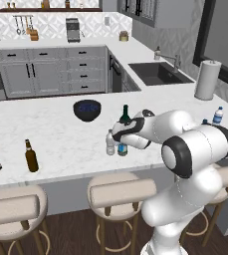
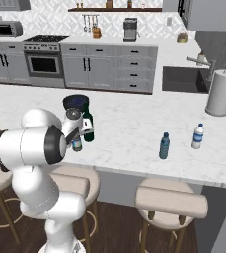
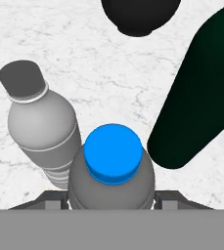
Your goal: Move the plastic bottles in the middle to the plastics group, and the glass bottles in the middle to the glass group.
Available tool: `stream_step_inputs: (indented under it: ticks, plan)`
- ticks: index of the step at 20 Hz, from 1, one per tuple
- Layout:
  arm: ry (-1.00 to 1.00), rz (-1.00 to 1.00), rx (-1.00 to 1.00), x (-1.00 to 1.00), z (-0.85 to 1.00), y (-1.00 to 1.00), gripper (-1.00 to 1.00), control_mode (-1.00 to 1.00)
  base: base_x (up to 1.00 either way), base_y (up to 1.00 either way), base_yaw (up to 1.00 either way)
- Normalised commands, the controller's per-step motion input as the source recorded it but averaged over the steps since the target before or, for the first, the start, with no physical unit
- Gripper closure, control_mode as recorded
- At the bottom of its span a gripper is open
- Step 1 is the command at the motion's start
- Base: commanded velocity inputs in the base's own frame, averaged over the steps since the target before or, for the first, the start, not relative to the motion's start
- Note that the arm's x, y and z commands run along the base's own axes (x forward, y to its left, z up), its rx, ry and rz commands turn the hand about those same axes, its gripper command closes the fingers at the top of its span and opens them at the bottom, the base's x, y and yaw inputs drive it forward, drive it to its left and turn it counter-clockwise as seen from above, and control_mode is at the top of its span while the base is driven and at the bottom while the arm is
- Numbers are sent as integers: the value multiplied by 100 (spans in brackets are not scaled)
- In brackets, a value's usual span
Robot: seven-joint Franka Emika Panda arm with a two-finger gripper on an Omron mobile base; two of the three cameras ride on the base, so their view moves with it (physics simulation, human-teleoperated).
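Marble counter (image 1: 46,119) is seen carrying the bottles in a grey kitchen. A dark bowl (image 1: 87,109) is set behind the tall green wine bottle (image 1: 125,115). Just beside that stand two water bottles: a grey-capped one (image 3: 40,127) and a blue-capped one (image 3: 112,168). The gripper (image 3: 111,197) is positioned over the blue-capped bottle, fingers at either side; contact cannot be confirmed. A brown beer bottle (image 1: 31,156) stands well apart.

My views are evenly bright, rendered and slightly soft. No glare on the counter (image 1: 46,117). Under my hand, only faint shadows beside the bottles; edges stay undistorted.
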Motion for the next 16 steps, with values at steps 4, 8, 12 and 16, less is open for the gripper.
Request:
stream_step_inputs:
  ticks: [4,8,12,16]
  plan:
    - [2,0,0,-6,13,-22,100,-100,0,0,0]
    - [4,-4,1,-38,42,-48,100,-100,0,0,0]
    - [7,-7,1,-36,44,-56,100,-100,0,0,0]
    - [12,-11,0,0,44,-65,100,-100,0,0,0]
